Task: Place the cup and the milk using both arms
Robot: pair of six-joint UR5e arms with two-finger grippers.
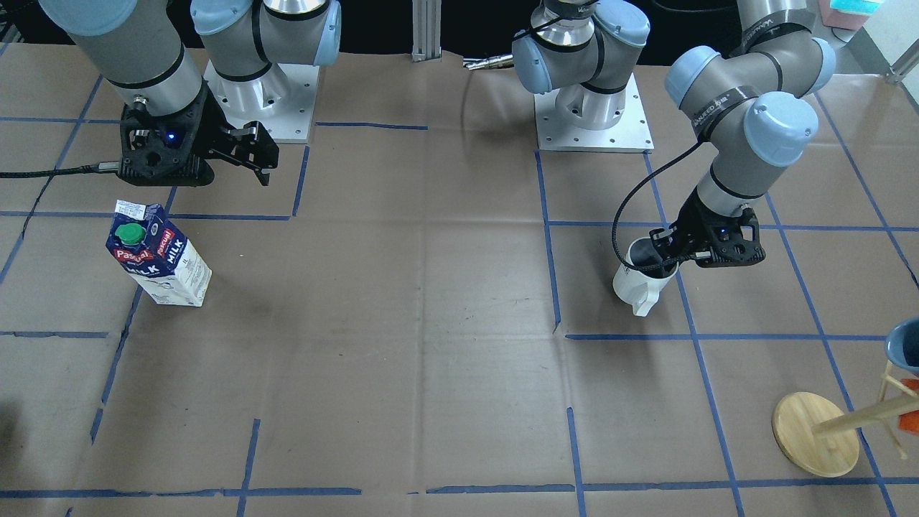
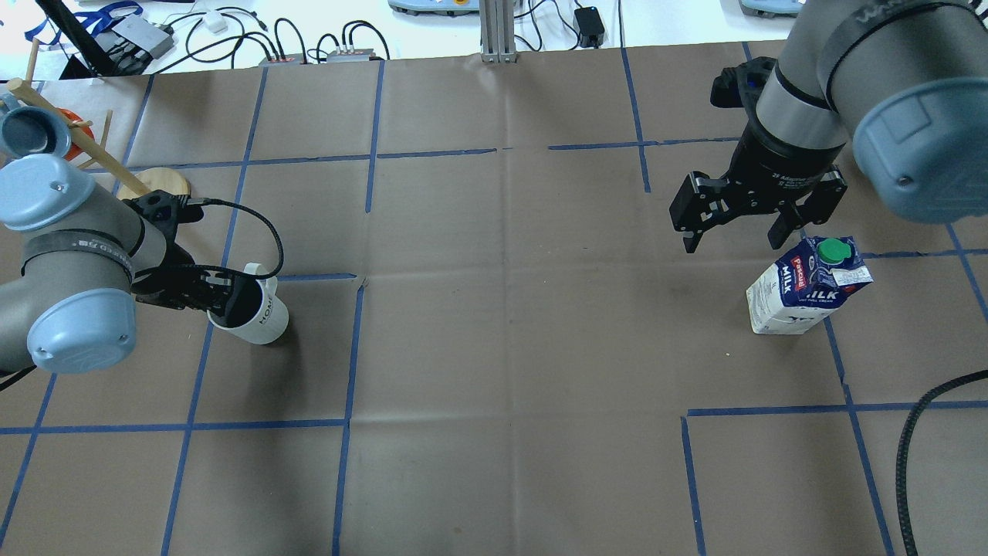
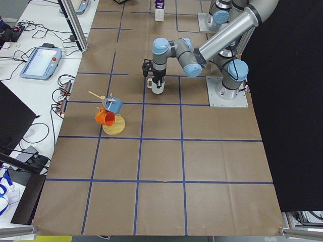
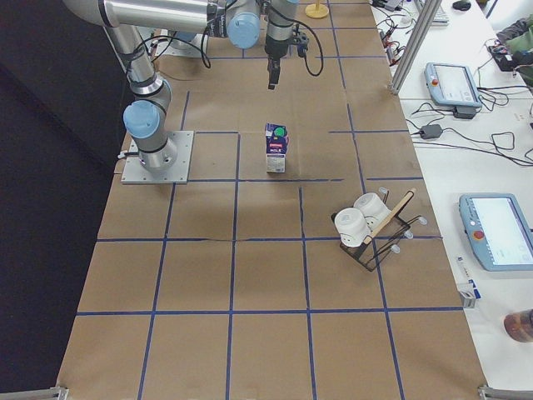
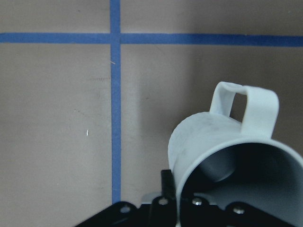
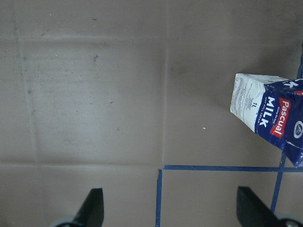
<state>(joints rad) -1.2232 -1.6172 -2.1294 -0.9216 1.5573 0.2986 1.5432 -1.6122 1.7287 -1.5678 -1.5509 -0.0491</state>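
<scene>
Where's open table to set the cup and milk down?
Widest bare patch: the table middle, between cup and milk. The robot-side squares near both are bare too. Crowded: the far left corner by the mug tree, and around the milk, beside the open right gripper.

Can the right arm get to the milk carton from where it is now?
Probably yes. The right gripper hangs open above and just beside the upright milk carton, with nothing between them. The left gripper is far off, gripping the cup.
</scene>
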